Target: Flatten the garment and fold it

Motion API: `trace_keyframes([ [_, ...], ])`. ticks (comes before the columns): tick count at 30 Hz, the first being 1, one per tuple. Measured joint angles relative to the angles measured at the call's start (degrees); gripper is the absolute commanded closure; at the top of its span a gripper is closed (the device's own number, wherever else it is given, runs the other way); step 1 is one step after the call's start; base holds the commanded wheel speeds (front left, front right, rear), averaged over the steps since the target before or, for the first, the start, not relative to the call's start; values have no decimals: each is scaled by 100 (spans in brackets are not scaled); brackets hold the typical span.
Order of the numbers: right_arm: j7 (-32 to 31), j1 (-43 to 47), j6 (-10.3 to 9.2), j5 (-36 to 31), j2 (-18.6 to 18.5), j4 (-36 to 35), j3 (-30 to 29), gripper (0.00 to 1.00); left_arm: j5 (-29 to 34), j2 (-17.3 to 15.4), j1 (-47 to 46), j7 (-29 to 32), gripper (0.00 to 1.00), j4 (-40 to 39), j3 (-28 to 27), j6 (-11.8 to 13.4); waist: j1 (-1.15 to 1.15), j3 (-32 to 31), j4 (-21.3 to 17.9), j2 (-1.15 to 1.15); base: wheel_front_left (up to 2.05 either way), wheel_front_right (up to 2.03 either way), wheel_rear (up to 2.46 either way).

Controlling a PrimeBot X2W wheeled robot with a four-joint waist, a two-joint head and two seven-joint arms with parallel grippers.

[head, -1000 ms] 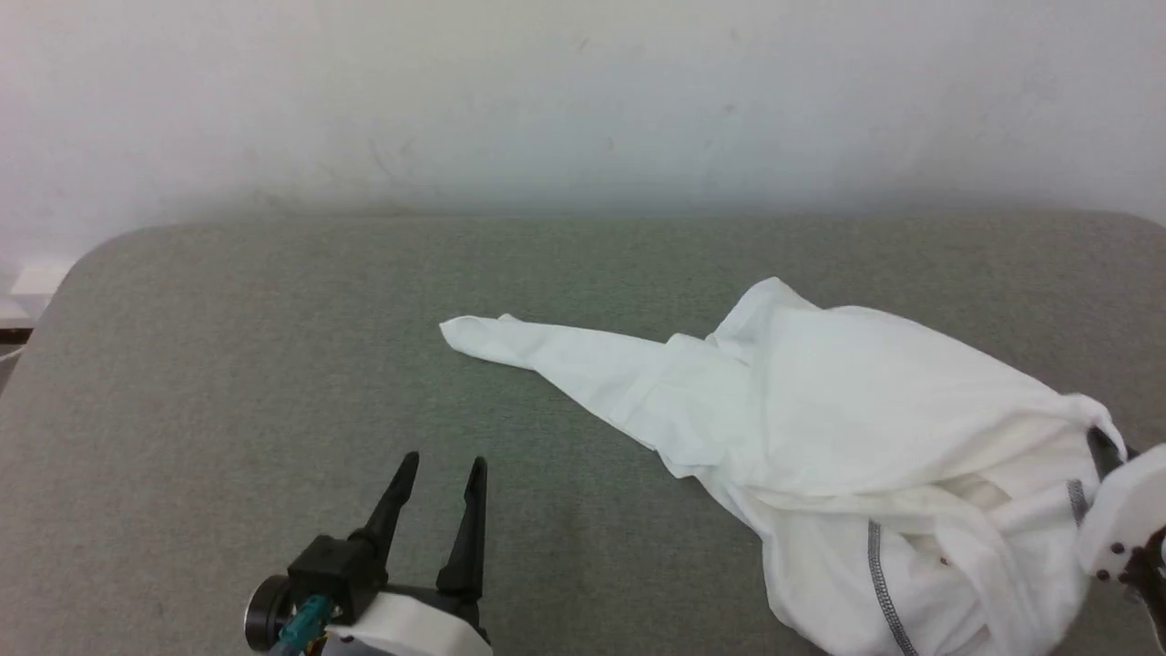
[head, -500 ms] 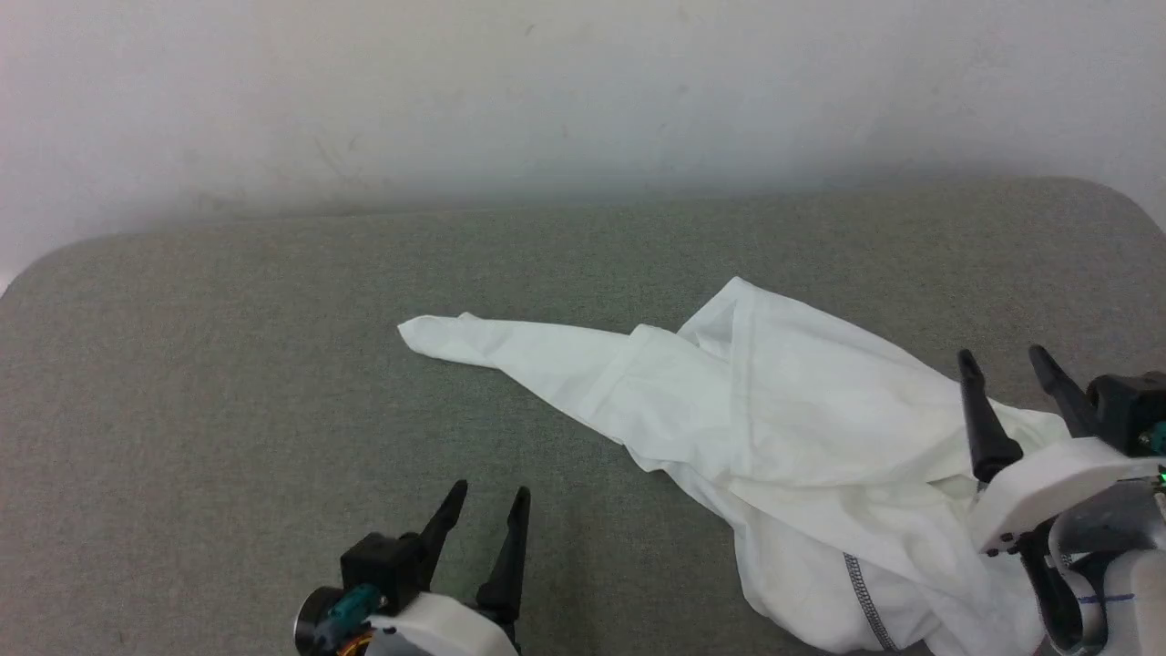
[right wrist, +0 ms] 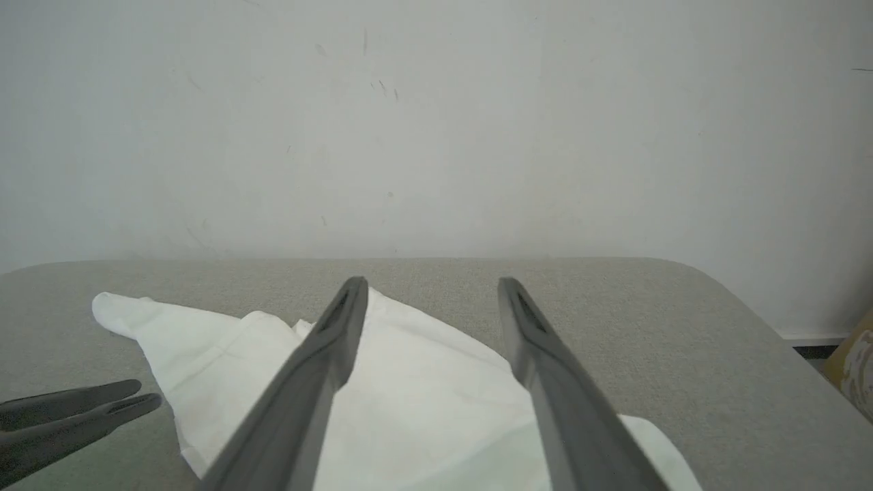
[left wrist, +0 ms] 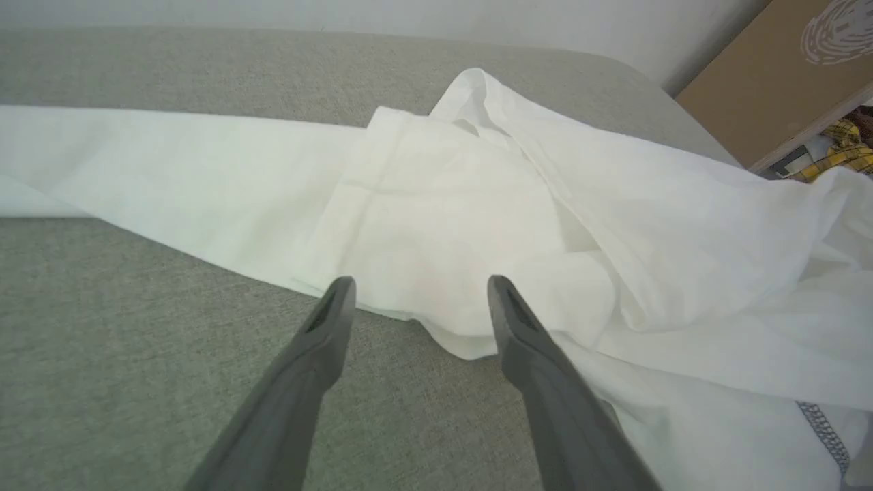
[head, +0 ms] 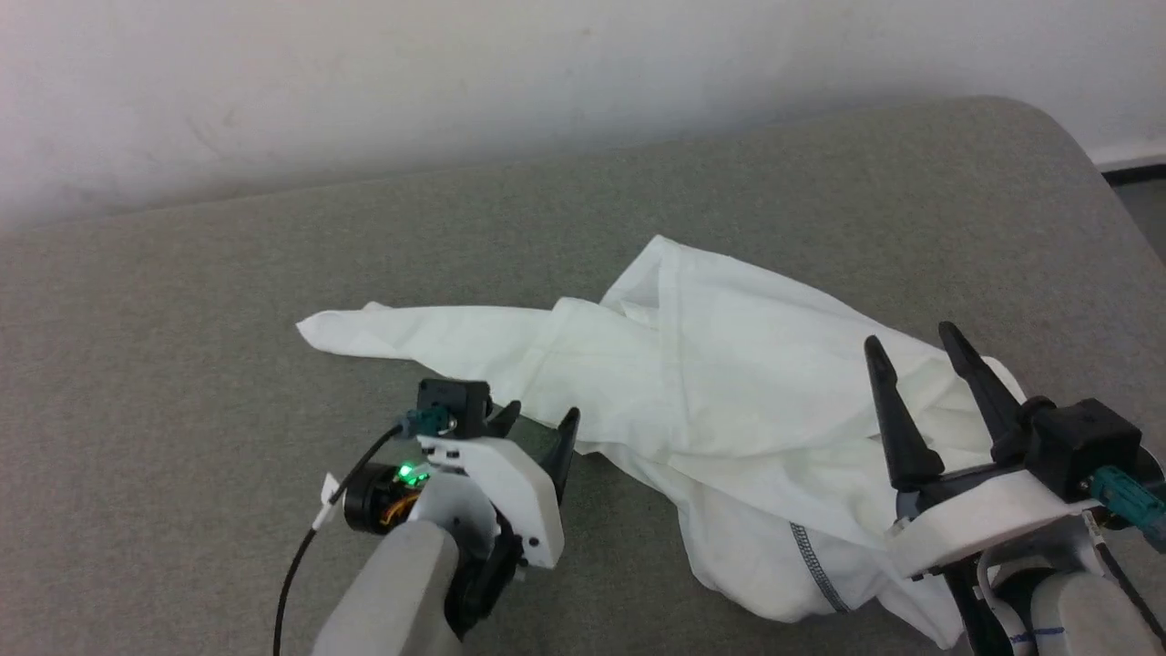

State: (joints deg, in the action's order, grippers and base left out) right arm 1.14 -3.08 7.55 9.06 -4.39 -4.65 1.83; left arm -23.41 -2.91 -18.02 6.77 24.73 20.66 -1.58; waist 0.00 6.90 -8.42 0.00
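The garment (head: 729, 401) is a white thin top lying crumpled on the grey table, with one sleeve (head: 410, 328) stretched out to the left. Dark grey zigzag stitching (head: 813, 565) shows near its front edge. My left gripper (head: 541, 417) is open, fingers low at the garment's near edge where the sleeve meets the body. In the left wrist view the left gripper (left wrist: 421, 283) has white cloth (left wrist: 477, 170) just beyond its tips. My right gripper (head: 911, 337) is open and empty, raised over the garment's right side. In the right wrist view the right gripper (right wrist: 432, 281) hangs above the cloth (right wrist: 423, 395).
The grey padded table (head: 182, 301) runs back to a white wall (head: 455, 73). Its rounded right corner (head: 1066, 137) drops to the floor. A brown cardboard box (left wrist: 764, 75) stands beyond the table's right end.
The camera has turned. My right gripper has opened, let go of the garment's right end and risen above it. My left gripper has advanced to the garment's near edge.
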Motion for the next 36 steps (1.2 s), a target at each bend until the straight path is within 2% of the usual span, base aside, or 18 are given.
trace_keyframes([
  [5, 124, -4, -1, -5, 42, 30, 59, 0, 57, -49, -591, 308, 0, 606, -37, 210, 0, 277, -258, 0, 0, 0, 0],
  [9, 210, -11, -1, -49, 74, 97, 85, 0, 183, -149, -894, 408, 0, 1011, 9, 220, 0, 469, -428, 0, 0, 0, 0],
  [10, 218, -12, -1, -53, 81, 108, 87, 0, 176, -149, -965, 430, 66, 1083, 14, 205, 0, 508, -461, 0, 0, 0, 0],
  [11, 236, -12, -1, -53, 85, 125, 85, 0, 176, -153, -1029, 459, 100, 1145, 38, 158, 0, 542, -487, 0, 0, 0, 0],
  [15, 244, -14, -1, -87, 96, 189, 60, 0, 122, -185, -1143, 333, 100, 1300, 60, -41, 0, 593, -502, 0, 0, 0, 0],
  [21, 190, -12, -1, -174, 103, 192, 35, 0, 0, -199, -989, -403, 100, 1357, -68, -86, 0, 467, -334, 0, 0, 0, 0],
  [24, 137, -4, -1, -201, 100, 183, 30, 0, -74, -314, -875, -832, 100, 1168, -248, -77, 0, 346, -185, 0, 0, 0, 0],
  [31, -141, 138, -1, -200, 83, 203, 56, 0, -266, -850, -315, -1489, 100, 67, -914, 292, -1, 71, 197, 0, 0, 0, 0],
  [36, -550, 331, -1, -196, 82, 459, 59, 0, -381, -1222, 683, -1354, 100, -858, -1350, 797, -1, -64, 507, 0, 0, 0, 0],
])
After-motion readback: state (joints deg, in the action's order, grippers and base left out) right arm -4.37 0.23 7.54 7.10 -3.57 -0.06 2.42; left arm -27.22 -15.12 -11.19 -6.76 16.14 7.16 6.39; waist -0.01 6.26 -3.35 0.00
